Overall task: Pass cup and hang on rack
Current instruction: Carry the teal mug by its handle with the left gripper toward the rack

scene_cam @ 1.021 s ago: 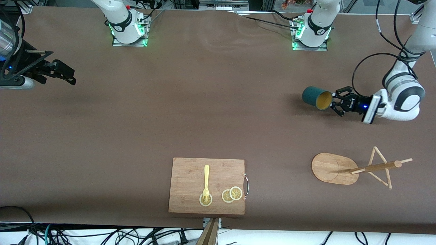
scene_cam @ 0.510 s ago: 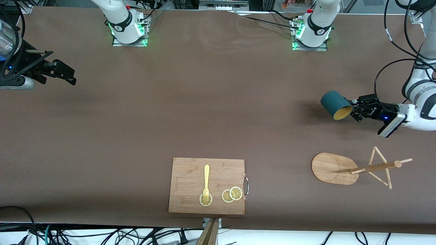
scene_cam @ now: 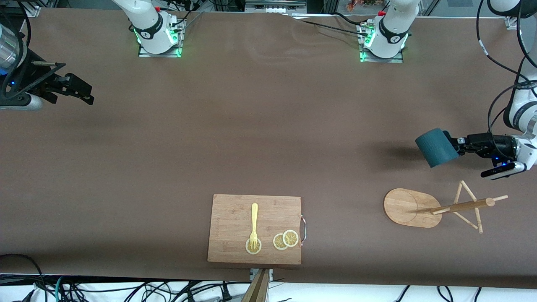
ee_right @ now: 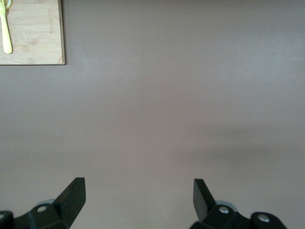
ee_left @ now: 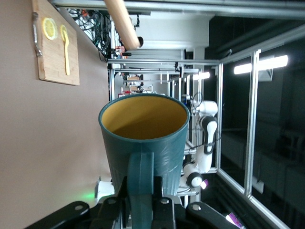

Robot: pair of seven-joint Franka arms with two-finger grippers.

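Note:
The dark teal cup [scene_cam: 436, 147] hangs in the air over the left arm's end of the table, tilted, with only its outer wall showing in the front view. My left gripper [scene_cam: 457, 144] is shut on its handle. In the left wrist view the cup [ee_left: 145, 138] shows its yellow-tan inside, and the left gripper [ee_left: 141, 205] pinches the handle. The bamboo rack [scene_cam: 413, 207] stands on the table, its pole [scene_cam: 461, 206] carrying thin pegs; the pole's tip [ee_left: 122, 21] shows past the cup's mouth. My right gripper [scene_cam: 79, 90] waits open and empty at the right arm's end, as the right wrist view [ee_right: 138, 195] confirms.
A rectangular bamboo cutting board [scene_cam: 254, 209] lies mid-table near the front edge, bearing a yellow fork [scene_cam: 254, 222] and lemon slices [scene_cam: 285, 240]. The board [ee_left: 55, 57] also shows in the left wrist view, and its corner [ee_right: 38, 38] in the right wrist view.
The left gripper has carried the cup toward the left arm's end of the table and closer to the rack, turning it so its mouth no longer faces the front camera. The right arm stayed still.

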